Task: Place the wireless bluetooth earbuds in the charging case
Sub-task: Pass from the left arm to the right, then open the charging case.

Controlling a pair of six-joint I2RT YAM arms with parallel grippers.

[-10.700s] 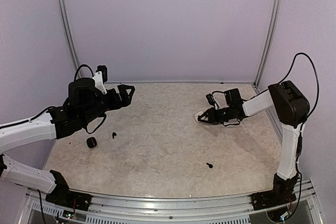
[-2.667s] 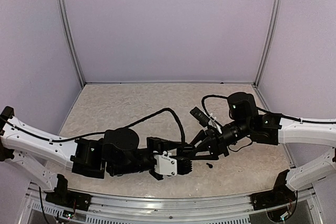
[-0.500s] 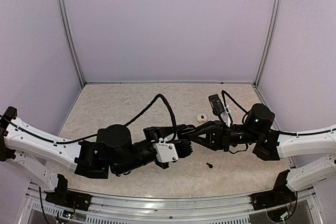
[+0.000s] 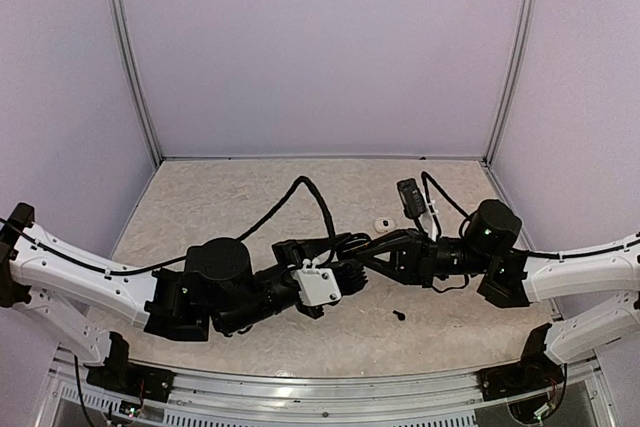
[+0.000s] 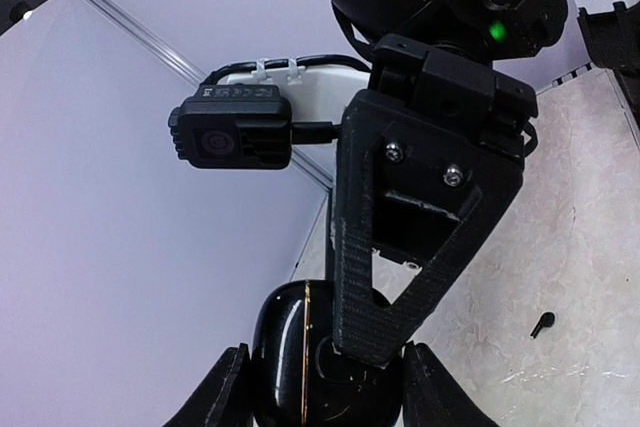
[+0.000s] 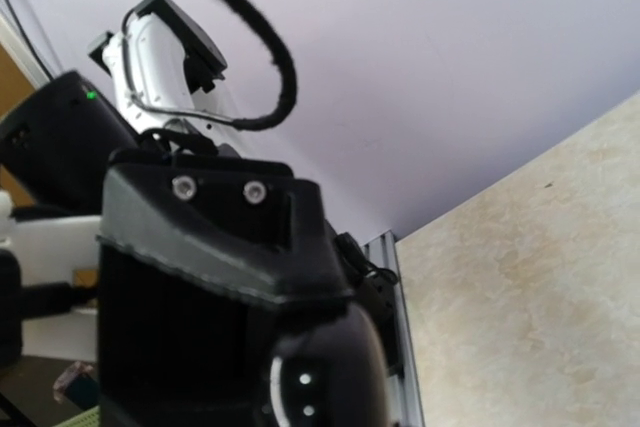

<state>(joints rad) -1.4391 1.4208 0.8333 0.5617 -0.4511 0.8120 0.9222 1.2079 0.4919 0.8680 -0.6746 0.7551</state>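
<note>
Charging case point(image 5: 290, 347) between left fingers point(image 5: 228, 387), partly hidden by right fingers point(image 5: 400, 247).

The charging case point(image 5: 290, 362) is glossy black, the earbud point(image 5: 541, 324) black, the other case point(image 4: 382, 224) white, the bench point(image 4: 220, 207) beige with marbled veining.

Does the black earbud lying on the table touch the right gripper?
Apart. The left wrist view shows bare table between the black earbud and the right gripper; the top view shows the same gap.
</note>
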